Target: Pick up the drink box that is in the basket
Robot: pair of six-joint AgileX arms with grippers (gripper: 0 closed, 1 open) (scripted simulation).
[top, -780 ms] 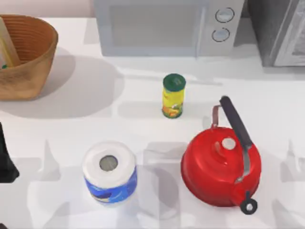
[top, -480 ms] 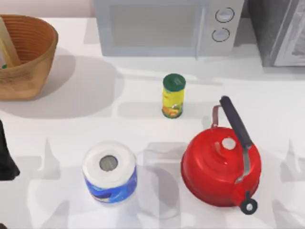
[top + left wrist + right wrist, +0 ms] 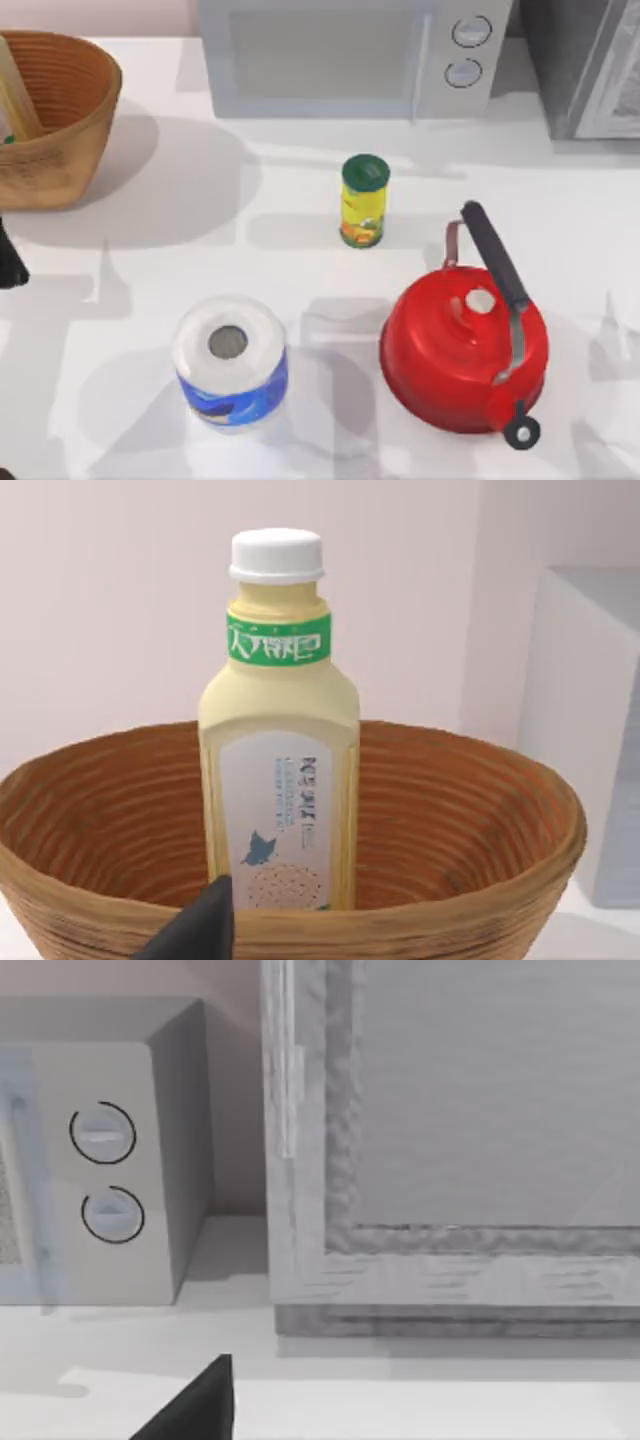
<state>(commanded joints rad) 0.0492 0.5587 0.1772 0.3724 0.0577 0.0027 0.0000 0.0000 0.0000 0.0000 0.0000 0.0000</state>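
The drink box (image 3: 280, 760) is pale yellow, with a green neck band and a round white cap. It stands upright inside the brown woven basket (image 3: 480, 810). In the top view the basket (image 3: 60, 110) sits at the table's far left corner, and the drink box (image 3: 14, 95) stands near its middle. My left gripper (image 3: 8, 262) shows as a dark shape at the table's left edge, just in front of the basket and apart from it. The left wrist view faces the box over the near rim. A dark part of my right gripper (image 3: 195, 1405) hangs before the grey appliances.
A grey microwave (image 3: 340, 55) and a grey cabinet (image 3: 590, 65) line the back edge. A yellow-green cylinder with a dark green lid (image 3: 364, 200) stands mid-table. A paper roll (image 3: 230, 360) and a red kettle (image 3: 465, 345) stand near the front.
My left gripper has moved away from the front of the table, along the left edge toward the basket. Everything else has stayed put.
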